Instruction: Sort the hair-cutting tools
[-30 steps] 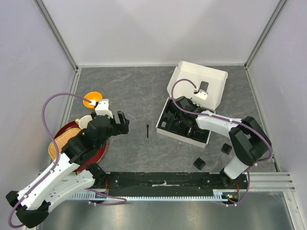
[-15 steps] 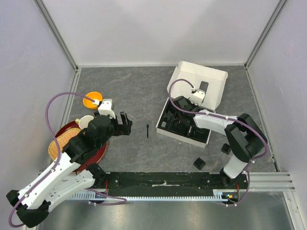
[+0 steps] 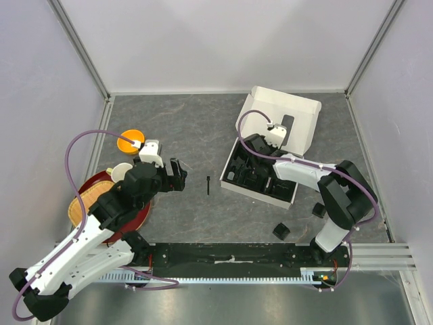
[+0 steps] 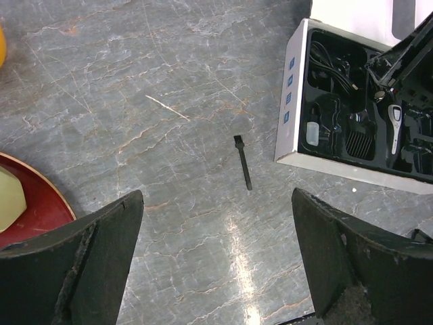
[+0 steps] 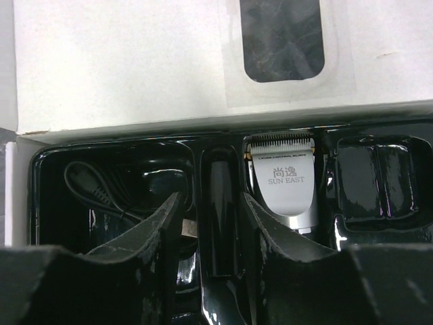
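A thin black brush (image 3: 208,185) (image 4: 243,162) lies on the table between the arms. My left gripper (image 3: 177,174) (image 4: 216,196) hovers open to its left, holding nothing. My right gripper (image 3: 254,146) (image 5: 211,203) is down in the white box's black tray (image 3: 237,177) (image 5: 223,139). Its jaws stand apart over a narrow glossy slot and grip nothing. The silver-headed hair clipper (image 5: 283,179) (image 4: 395,123) lies in the tray just right of the fingers. The black cable (image 5: 101,186) is coiled in the left compartment. Two guard combs (image 3: 281,231) (image 3: 318,210) sit on the table near the right arm's base.
The box lid (image 3: 281,115) (image 5: 135,61) stands open behind the tray. An orange bowl (image 3: 130,140) and a red dish (image 3: 95,196) (image 4: 37,203) sit at the left by my left arm. Grey walls close in the table on three sides.
My left gripper has shifted a little to the right, toward the brush. My right wrist has edged slightly left over the tray.
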